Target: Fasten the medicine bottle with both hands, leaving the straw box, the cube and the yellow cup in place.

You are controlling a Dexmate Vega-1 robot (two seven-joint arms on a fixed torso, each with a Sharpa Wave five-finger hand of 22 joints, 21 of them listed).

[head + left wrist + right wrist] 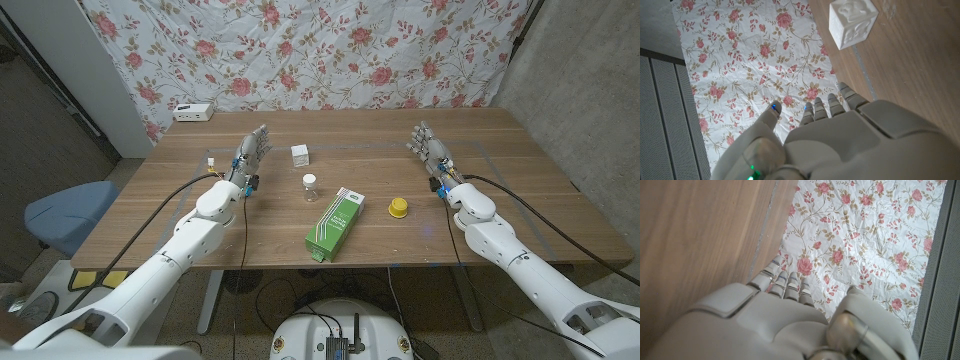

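Between robot hands (252, 150) (428, 145), seemingly capped medicine bottle (310, 187)

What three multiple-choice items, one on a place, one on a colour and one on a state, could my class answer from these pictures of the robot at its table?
1. Where does the medicine bottle stand?
A. on the straw box
B. between the cube and the straw box
C. in the left hand

2. What colour is the small cup beside the straw box?
A. yellow
B. blue
C. red

3. What are the two hands doing?
A. both grip the bottle
B. the left hand and the right hand hold nothing, fingers apart
C. the right hand holds the cube

Key: 1 B, the head view shows the bottle on bare wood between them; 2 A, the cup is plainly yellow; 3 B, both hands are away from every object, at the table's sides.
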